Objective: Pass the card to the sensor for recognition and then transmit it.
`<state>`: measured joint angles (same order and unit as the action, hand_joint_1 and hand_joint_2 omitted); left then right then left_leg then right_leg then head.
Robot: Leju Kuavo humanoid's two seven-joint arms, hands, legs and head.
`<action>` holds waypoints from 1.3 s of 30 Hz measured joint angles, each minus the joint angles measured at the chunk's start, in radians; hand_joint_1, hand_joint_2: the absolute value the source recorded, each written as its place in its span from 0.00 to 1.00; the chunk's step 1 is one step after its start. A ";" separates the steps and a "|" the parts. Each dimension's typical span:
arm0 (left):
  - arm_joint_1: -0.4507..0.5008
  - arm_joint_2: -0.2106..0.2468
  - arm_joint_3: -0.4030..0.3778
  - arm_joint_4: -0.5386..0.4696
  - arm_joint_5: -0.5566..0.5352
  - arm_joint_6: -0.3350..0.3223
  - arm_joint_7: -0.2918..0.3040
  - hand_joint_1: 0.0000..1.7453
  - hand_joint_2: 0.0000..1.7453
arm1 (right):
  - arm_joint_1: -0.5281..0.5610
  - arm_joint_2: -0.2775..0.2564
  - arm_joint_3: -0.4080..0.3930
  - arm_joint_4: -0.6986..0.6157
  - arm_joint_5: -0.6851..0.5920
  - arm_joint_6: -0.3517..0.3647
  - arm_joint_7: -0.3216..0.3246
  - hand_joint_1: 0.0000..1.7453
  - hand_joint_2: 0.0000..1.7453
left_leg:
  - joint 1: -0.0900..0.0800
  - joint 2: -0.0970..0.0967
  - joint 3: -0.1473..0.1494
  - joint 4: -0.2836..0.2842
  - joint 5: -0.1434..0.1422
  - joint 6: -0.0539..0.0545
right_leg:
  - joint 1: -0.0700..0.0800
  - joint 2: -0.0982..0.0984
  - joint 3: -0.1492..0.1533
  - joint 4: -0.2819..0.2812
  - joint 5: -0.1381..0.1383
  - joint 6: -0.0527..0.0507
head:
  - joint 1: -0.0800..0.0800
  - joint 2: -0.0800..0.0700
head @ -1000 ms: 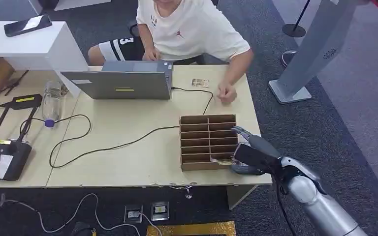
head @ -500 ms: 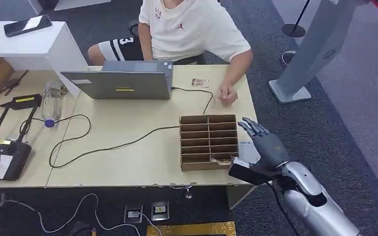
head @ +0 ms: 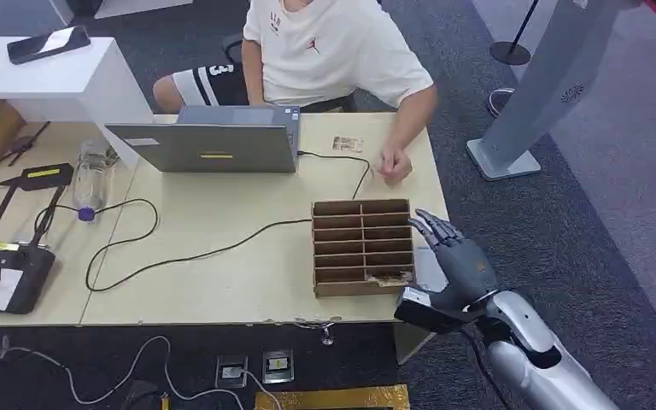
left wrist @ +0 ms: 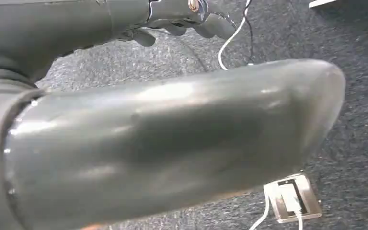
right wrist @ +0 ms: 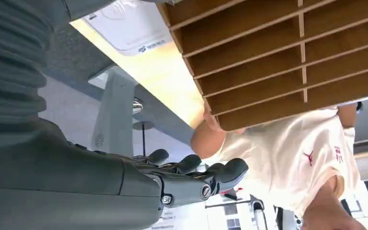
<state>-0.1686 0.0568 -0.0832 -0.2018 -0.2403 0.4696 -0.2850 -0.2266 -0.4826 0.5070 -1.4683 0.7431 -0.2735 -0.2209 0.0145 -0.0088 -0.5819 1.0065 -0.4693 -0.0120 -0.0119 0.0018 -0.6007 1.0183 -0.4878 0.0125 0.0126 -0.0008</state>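
1. Right hand: open, fingers straight and spread, nothing in it. It hangs at the table's near right corner, just right of the rack, fingertips pointing away from the robot.
2. Sensor: flat white pad on the table right beside the rack. In the head view the right hand covers most of it. Can't tell whether the palm touches it.
3. Right wrist view agrees: dark fingers extended, slightly apart, with no card between them and the thumb.
4. Card: flat on the far side of the table, between the laptop and the person's hand. It is well apart from the right hand and nothing holds it.
5. Flat piece, maybe another card: lies in the rack's nearest right slot. Too small to read.
6. Left hand: hangs over dark carpet, above a floor socket. Its fingers sit at the frame edge and look loosely bent. Can't tell how far closed, and can't see anything in them.
7. Rack: wooden, two columns of slots, lying on the table.
8. Person: white T-shirt, seated at the far edge behind the laptop, one hand resting on the table by the far right corner.
9. Other items: black cable runs across the table to the rack. Bottle lies at the left.
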 joint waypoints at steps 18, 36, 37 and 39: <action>-0.002 0.000 -0.016 0.000 0.018 0.001 -0.003 0.00 0.00 | 0.028 0.006 0.066 0.018 0.000 -0.009 0.076 0.00 1.00 | 0.000 0.000 0.000 0.000 0.000 0.000 | 0.000 0.000 0.000 0.000 0.000 0.000 | 0.000 0.000; 0.000 -0.004 -0.018 0.000 0.020 0.002 -0.008 0.00 0.00 | -0.006 0.019 0.130 0.019 0.010 0.014 0.060 0.00 1.00 | 0.000 0.000 0.000 0.000 0.000 0.000 | 0.000 0.000 0.000 0.000 0.000 0.000 | 0.000 0.000; 0.000 -0.004 -0.018 0.000 0.020 0.002 -0.008 0.00 0.00 | -0.008 0.020 0.134 0.019 0.012 0.014 0.060 0.00 1.00 | 0.000 0.000 0.000 0.000 0.000 0.000 | 0.000 0.000 0.000 0.000 0.000 0.000 | 0.000 0.000; 0.000 -0.004 -0.019 0.000 0.020 0.001 -0.008 0.00 0.00 | -0.012 0.022 0.139 0.019 0.013 0.014 0.060 0.00 1.00 | 0.000 0.000 0.000 0.000 0.000 0.000 | 0.000 0.000 0.000 0.000 0.000 0.000 | 0.000 0.000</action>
<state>-0.1685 0.0526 -0.1022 -0.2018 -0.2205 0.4704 -0.2930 -0.2383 -0.4608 0.6462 -1.4492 0.7557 -0.2598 -0.1606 0.0145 -0.0086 -0.5822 1.0063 -0.4693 -0.0120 -0.0119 0.0018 -0.6005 1.0184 -0.4878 0.0124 0.0126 -0.0008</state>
